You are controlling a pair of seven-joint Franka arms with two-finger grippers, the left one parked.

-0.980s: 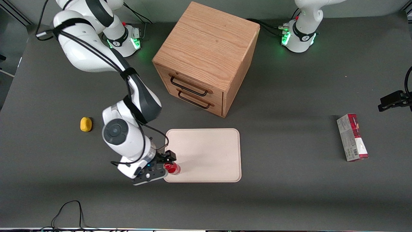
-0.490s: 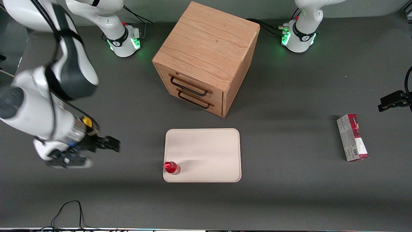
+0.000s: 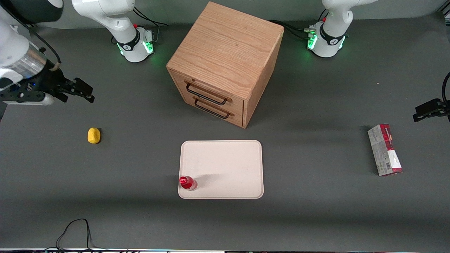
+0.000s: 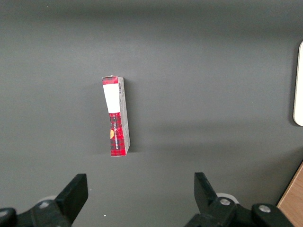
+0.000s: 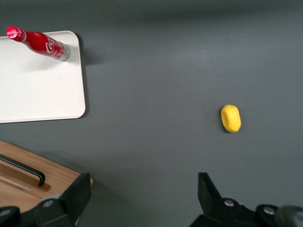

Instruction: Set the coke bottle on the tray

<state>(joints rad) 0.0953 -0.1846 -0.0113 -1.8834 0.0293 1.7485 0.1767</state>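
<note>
While the slim red coke bottle with its red cap and white script lettering (image 3: 188, 183) stands upright on the flat cream rectangular tray with rounded corners (image 3: 225, 165), we see it tucked into the tray's corner nearest the front camera on the working arm's side, with nothing touching it. In the right wrist view the same bottle (image 5: 40, 42) sits just inside the tray's rim (image 5: 81, 90), its base close to the rounded corner.

We find the black two-finger gripper (image 3: 84, 91) of the right arm well apart from the tray, high over the dark grey tabletop (image 3: 316, 218) toward the working arm's end, with its fingers spread wide and nothing between them; the wrist view shows the two fingertips (image 5: 78, 194) far apart above bare table.

A small yellow rounded object (image 3: 94, 135) lies on the table between the gripper and the tray, nearer the front camera than the gripper. The oak wooden cabinet with two black-handled drawers (image 3: 225, 63) stands farther from the front camera than the tray. Toward the parked arm's end lies a red-and-grey rectangular carton (image 3: 384, 149), flat on the table.
</note>
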